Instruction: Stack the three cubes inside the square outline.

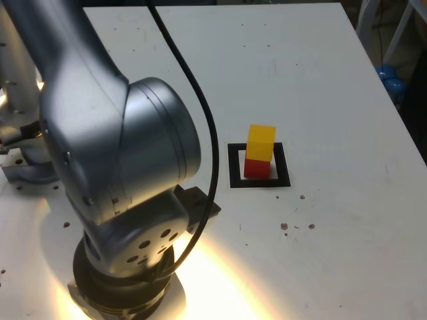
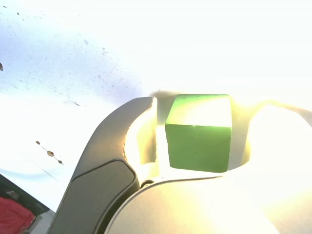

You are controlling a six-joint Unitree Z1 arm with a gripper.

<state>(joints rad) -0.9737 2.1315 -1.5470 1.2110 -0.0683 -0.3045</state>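
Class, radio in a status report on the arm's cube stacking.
Gripper open around green cube, gap showing on the dark finger's side. Yellow cube atop red cube, inside square outline. No obstruction seen between fingers and green cube.

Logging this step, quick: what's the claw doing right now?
Claw: open, its jaws on either side of the green cube, with a gap visible on the near side; not gripping it.

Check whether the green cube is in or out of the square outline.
Out: the exterior view's outline frames only yellow over red.
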